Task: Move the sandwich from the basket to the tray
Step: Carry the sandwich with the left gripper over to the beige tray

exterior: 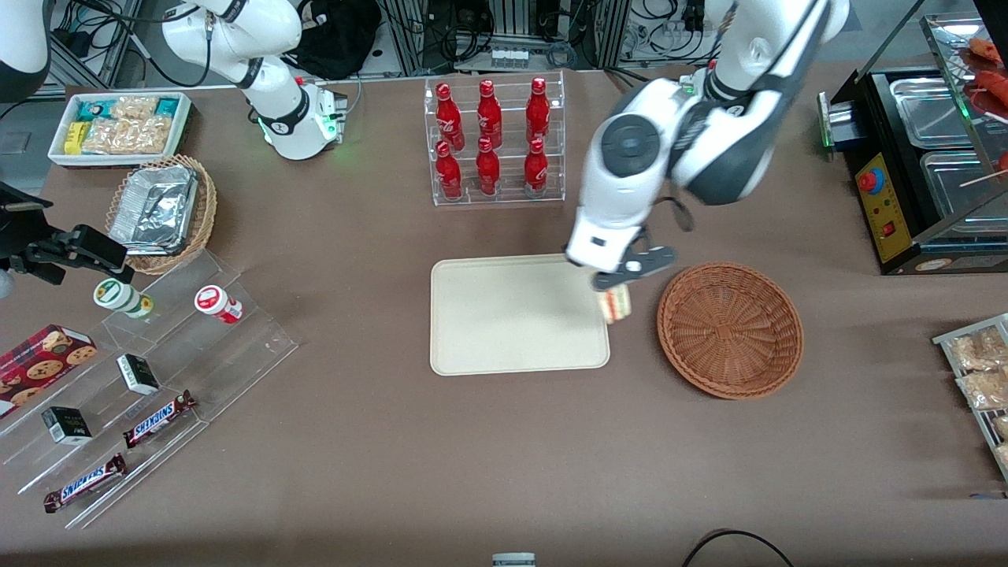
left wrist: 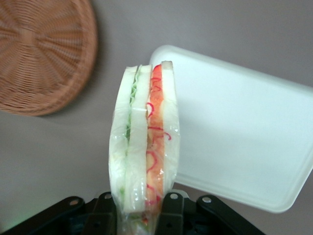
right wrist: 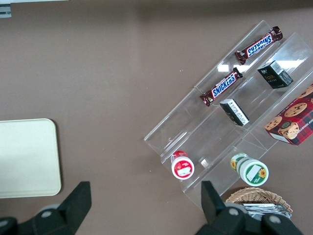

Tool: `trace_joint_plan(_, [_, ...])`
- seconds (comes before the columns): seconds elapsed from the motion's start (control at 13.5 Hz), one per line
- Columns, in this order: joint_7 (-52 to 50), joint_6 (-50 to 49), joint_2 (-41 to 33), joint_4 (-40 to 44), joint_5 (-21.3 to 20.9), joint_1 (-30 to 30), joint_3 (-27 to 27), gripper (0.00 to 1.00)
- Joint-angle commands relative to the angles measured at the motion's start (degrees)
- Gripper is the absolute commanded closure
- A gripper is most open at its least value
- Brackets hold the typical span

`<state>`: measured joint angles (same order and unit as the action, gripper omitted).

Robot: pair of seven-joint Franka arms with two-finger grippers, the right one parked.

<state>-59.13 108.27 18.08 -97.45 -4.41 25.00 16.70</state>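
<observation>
Sandwich (exterior: 616, 303) sits clamped upright in the gripper (exterior: 617, 293), wrapped in clear film, hanging over the tray (exterior: 512, 315) rim on the side that faces the basket (exterior: 730, 329), near the middle of the worktop (exterior: 472, 457). The basket is empty. To do this step well, I would carry the wedge further in over the tray's bare middle, lower until its bottom edge touches, then part the fingers (left wrist: 171, 205) gently. Released at the rim, it would likely tip off onto the worktop.
</observation>
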Motion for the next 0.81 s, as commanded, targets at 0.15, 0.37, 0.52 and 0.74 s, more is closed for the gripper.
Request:
trace_joint_plan(0.15, [-0.02,6.56,13.54,9.29,-1.92,9.35,-0.79,0.89])
trace_joint_plan(0.37, [-0.54,13.88,18.03,9.21,-5.68,11.12,-0.88,0.89])
trace_joint_plan(0.52, [-0.55,16.61,20.06,9.03,-7.89,11.12,-0.88,0.90])
trace_joint_plan(0.74, [-0.37,17.24,21.38,8.68,-8.16,11.03,-0.96,0.89])
